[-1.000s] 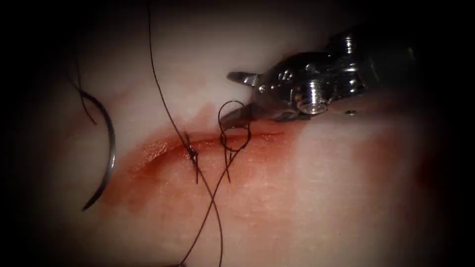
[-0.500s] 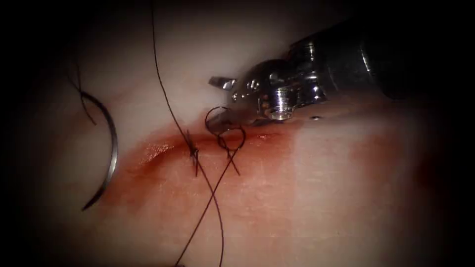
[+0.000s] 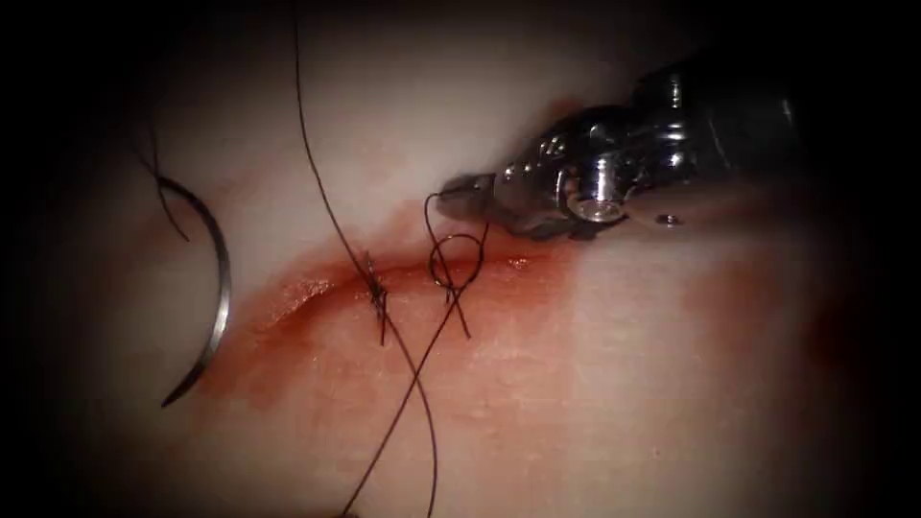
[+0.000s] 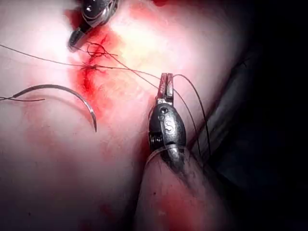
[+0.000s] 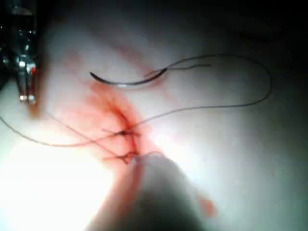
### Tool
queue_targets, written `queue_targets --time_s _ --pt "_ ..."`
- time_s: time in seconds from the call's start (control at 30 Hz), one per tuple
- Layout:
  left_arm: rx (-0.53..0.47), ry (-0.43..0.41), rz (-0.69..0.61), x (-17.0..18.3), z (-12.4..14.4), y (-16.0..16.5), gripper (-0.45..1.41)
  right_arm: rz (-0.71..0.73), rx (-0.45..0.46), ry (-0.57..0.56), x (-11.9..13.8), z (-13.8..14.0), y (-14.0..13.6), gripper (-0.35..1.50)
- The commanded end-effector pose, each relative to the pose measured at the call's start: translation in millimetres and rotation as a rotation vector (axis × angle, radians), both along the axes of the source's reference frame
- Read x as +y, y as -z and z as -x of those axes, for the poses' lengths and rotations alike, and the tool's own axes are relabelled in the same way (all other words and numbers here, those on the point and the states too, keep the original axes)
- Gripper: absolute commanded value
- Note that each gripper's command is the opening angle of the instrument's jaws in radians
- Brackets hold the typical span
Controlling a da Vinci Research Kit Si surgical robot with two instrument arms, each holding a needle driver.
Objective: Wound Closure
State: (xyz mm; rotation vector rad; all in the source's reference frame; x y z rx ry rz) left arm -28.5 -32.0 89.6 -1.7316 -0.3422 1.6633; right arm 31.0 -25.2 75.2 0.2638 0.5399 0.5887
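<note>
Since 0.5 s ago right tool (image 3: 459,188) drew back toward 3 o'clock; jaws, then apart, now closed on thread (image 3: 434,223) above the loop. Left tool (image 4: 166,85) jaws closed on thread. Needle (image 3: 213,317) lies free on tissue (image 3: 595,384), 9 o'clock of cut (image 3: 403,278).

Curved needle (image 3: 213,317) lying free on top of the tissue (image 3: 614,384), well left of the cut (image 3: 403,283), not poked in. Thin dark thread (image 3: 317,173) running from the needle's end across the tissue, tied in a small knot (image 3: 376,293) at the cut. Just right of the knot, a little loop of thread (image 3: 455,260). Red fluid (image 3: 297,307) smeared along the cut.
</note>
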Motion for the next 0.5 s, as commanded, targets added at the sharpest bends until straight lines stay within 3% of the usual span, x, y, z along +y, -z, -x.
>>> queue_targets --time_s 0.03,0.3,0.37,0.5 --pt "-0.001 -0.001 -0.004 -0.8 0.7 -0.5 -0.45 -0.005 0.021 -0.029 0.4 -0.4 0.2 -0.35" --pt "-0.002 -0.004 -0.004 -0.9 0.8 -0.4 -0.45 -0.16 0.068 -0.391 3.1 -0.4 0.6 -0.35" --pt "-0.002 -0.004 -0.004 -1.0 0.8 -0.4 -0.45 -0.244 0.087 -0.528 3.2 -0.5 0.7 -0.35" --pt "-0.003 -0.006 -0.004 -1.2 1.0 -0.1 -0.45 -0.327 0.096 -0.663 2.7 -0.8 0.9 -0.35"
